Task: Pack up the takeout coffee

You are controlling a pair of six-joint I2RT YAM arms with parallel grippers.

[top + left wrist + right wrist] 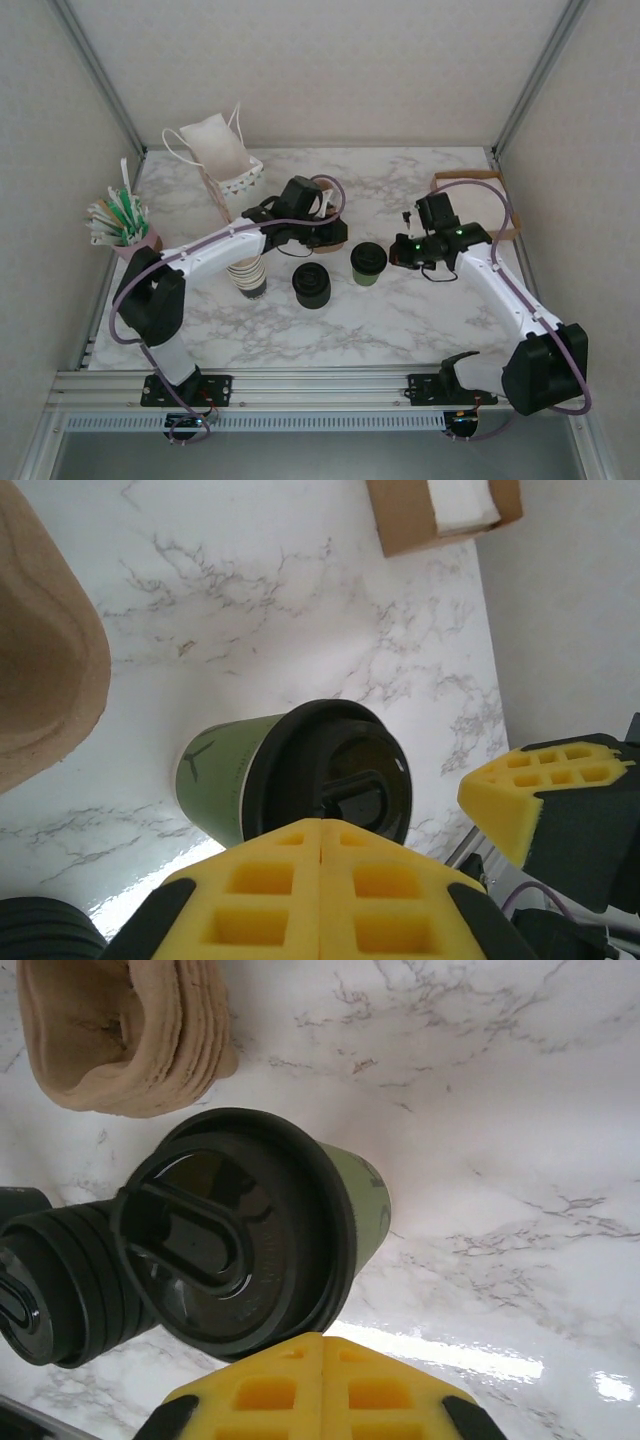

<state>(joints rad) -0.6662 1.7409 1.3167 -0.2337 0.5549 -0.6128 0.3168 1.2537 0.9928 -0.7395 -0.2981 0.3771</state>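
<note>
Lid on, packing not yet done: left tool (pixel 320 845) clenched on nothing, the takeout coffee (pixel 290 780) standing free on the counter (pixel 300 610) just ahead of its tips, right tool (pixel 322 1365) also clenched empty just short of it; grasp and packing judged left.

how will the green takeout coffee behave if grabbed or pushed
The takeout coffee has a paper wall, so it probably dents if squeezed hard. Narrower at the base, it may tip if pushed high. Its glossy lid looks slippery.
</note>
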